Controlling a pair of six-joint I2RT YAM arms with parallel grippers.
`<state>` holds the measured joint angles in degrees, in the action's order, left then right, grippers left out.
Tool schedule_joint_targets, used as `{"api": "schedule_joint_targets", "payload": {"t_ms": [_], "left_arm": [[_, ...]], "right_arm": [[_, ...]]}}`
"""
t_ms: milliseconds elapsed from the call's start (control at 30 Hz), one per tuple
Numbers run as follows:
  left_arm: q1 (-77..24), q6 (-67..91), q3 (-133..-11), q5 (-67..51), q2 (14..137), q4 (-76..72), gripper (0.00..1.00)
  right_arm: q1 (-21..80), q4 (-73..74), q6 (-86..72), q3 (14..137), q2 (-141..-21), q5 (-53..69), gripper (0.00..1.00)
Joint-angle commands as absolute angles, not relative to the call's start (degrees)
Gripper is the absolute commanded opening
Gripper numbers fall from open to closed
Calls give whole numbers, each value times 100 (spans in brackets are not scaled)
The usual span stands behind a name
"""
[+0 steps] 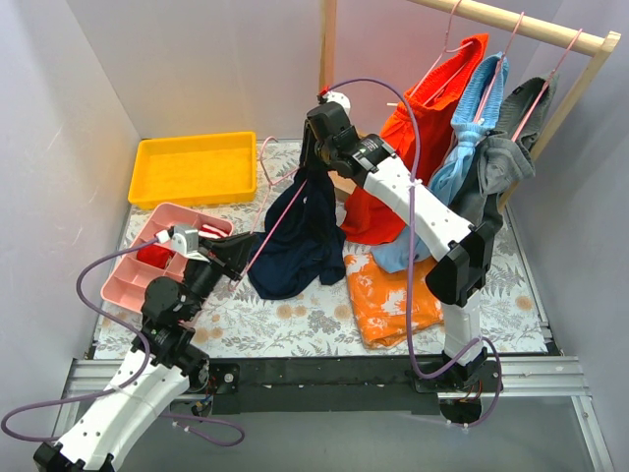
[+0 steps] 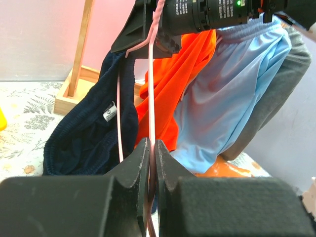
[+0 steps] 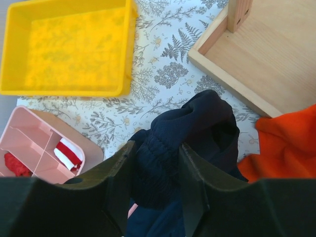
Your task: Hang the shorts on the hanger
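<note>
The dark navy shorts (image 1: 295,241) hang bunched over the mat, held up by the waistband. My right gripper (image 1: 316,169) is closing on that waistband; in the right wrist view the thick fabric (image 3: 197,123) fills the space between the fingers (image 3: 121,177). The thin pink wire hanger (image 1: 280,216) slants from the shorts' top down to my left gripper (image 1: 239,258), which is shut on the wire. In the left wrist view one pink wire (image 2: 151,89) runs up from the closed jaws and another passes in front of the shorts (image 2: 89,133). How far the hanger passes into the shorts is hidden.
A wooden rack (image 1: 511,22) at the back right bears red-orange (image 1: 393,167), light blue (image 1: 462,157) and grey (image 1: 501,162) clothes on pink hangers. An orange patterned cloth (image 1: 388,295) lies on the mat. A yellow tray (image 1: 192,169) and a pink divided box (image 1: 147,256) stand on the left.
</note>
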<state>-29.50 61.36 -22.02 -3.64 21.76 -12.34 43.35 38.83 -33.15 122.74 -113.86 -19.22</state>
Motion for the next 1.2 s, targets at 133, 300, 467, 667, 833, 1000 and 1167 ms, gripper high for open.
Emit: {"api": "schedule_joint_targets", "payload": {"t_ms": [133,300,467,667,833,1000,1167], "left_arm": [[-2953,5389,-2408,-404,2750,-2074,0],[-2962,5028,-2400,-255,2953,-2320,0],[-2971,4677,-2443,-132,3111,-2548,0],[-3006,4140,-2584,-123,3261,-2549,0],[-3006,3788,-2628,-158,3208,-2636,0],[-3058,3665,-2610,-194,3208,-2637,0],[-3059,4112,-2768,-70,3278,-2356,0]], "right_arm": [[4421,3973,-3603,12322,-11329,-721,43],[4430,3929,-3753,12173,-11233,-291,42],[4474,3990,-3797,12138,-11232,-35,43],[4500,3946,-3963,11971,-11118,526,54],[4500,3902,-4218,11979,-11223,835,54],[4500,3771,-4552,12067,-11355,1230,39],[4491,3639,-4588,11814,-11163,1248,2]]}}
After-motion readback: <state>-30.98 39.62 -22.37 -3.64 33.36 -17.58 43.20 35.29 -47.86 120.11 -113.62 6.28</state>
